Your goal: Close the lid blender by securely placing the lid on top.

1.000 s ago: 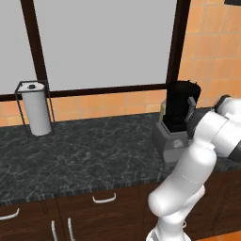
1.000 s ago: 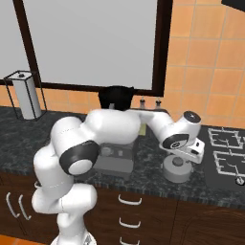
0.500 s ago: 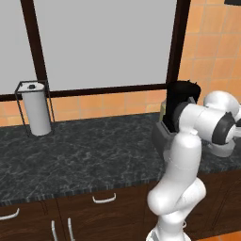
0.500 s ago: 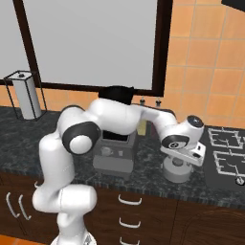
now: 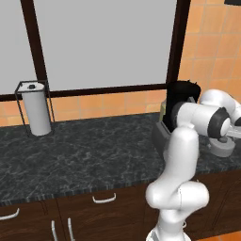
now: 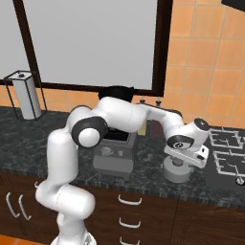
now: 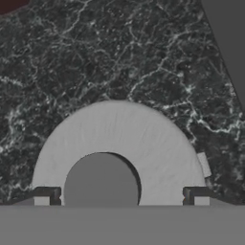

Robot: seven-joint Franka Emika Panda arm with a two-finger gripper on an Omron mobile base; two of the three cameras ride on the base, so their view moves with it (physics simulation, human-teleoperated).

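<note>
The lid (image 7: 124, 139) is a round light-grey cap with a raised knob in its centre, lying flat on the dark counter. It lies right of the blender (image 6: 115, 153), whose dark jar (image 5: 181, 96) stands open on its boxy grey base, partly behind my arm. My gripper (image 7: 122, 198) hangs open just above the lid, one fingertip (image 7: 46, 196) on either side of the knob and neither touching it. From the right base view the gripper (image 6: 180, 161) points down at the lid (image 6: 178, 173). In the left base view the lid (image 5: 222, 148) sits at the right edge.
A white paper roll in a wire holder (image 5: 35, 109) stands far left on the counter (image 5: 94, 155). A stove with light-grey grates (image 6: 228, 154) lies right of the lid. Small bottles (image 6: 149, 102) stand behind the blender by the window.
The hand has sunk a little closer to the lid while the elbow has swung. The lid and blender have stayed put.
</note>
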